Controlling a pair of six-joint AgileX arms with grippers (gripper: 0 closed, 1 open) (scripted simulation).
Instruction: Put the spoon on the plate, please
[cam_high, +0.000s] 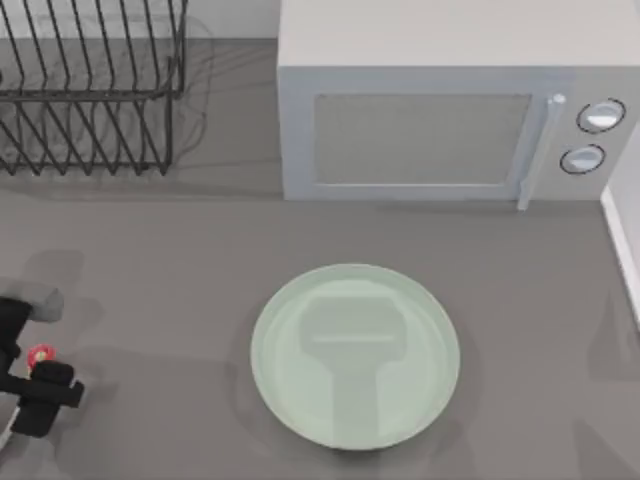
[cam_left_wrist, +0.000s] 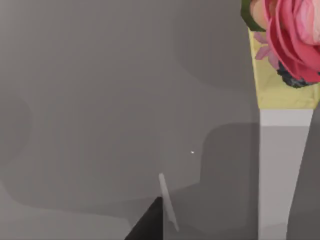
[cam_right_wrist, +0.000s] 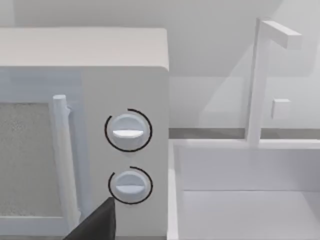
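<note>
Top view, item by item, with the plate (cam_high: 355, 357) as the landmark. Plate: large, round, pale green and glossy, lying flat on the grey table (cam_high: 150, 250) in front of the microwave (cam_high: 440, 110); its surface carries only reflections and nothing rests on it.

Left gripper (cam_high: 35, 375): black, well to the left of the plate at the table's left edge, roughly level with the plate's middle. Small red-pink knob (cam_high: 40, 354) sits between its dark fingers; this is the end of the spoon (cam_high: 40, 356), so the gripper appears clenched on the spoon's handle, though the bowl and most of the handle are hidden beneath the gripper from above. Spoon is therefore well apart from the plate, not on it.

Left wrist view: thin white sliver, probably the spoon's handle (cam_left_wrist: 168, 202), runs beside a dark fingertip (cam_left_wrist: 147, 226) over grey table; a pale box printed with a pink flower (cam_left_wrist: 290, 55) stands farther off.

Dish rack (cam_high: 90, 85): black wire, behind and far left of the plate, beside the microwave.

Microwave: white, door shut, vertical handle (cam_high: 537, 150) and two round dials (cam_high: 590, 135) on its right side.

Right wrist view: the dials at close range, a dark finger tip (cam_right_wrist: 97, 222) at the frame edge, and a white sink (cam_right_wrist: 245, 190); whether the right gripper is released or clenched I cannot tell.
</note>
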